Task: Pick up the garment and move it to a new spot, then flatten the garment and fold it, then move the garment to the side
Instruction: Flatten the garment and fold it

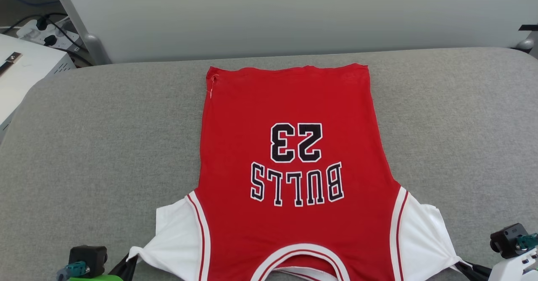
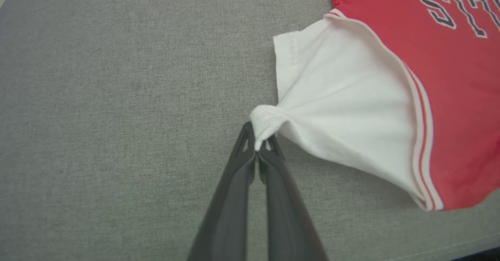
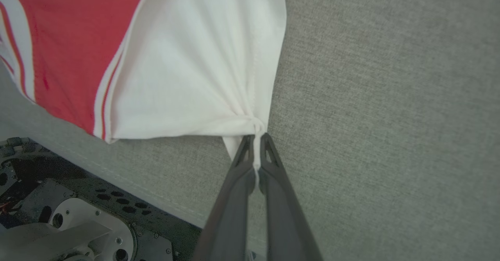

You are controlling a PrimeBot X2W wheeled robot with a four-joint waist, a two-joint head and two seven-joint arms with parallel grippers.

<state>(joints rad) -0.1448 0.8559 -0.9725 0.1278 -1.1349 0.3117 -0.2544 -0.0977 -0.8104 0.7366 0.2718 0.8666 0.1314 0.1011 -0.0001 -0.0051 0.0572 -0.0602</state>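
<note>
Pinching the garment (image 1: 290, 104) from either side are left fingers (image 2: 236, 183) and right fingers (image 3: 236, 183) (head view: whole lettering (image 1: 297, 165)).

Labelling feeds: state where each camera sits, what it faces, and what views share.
Head view: from the head, down at the garment on grey padding; left gripper, right gripper at bottom corners.
Left wrist view: along the left gripper, shut on a sleeve.
Right wrist view: along the right gripper, shut on the other sleeve.
Shared: the garment.

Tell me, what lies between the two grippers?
The garment. The left gripper and right gripper each pinch a white sleeve tip, and the red body spans the stretch between them, as the head view shows.
</note>
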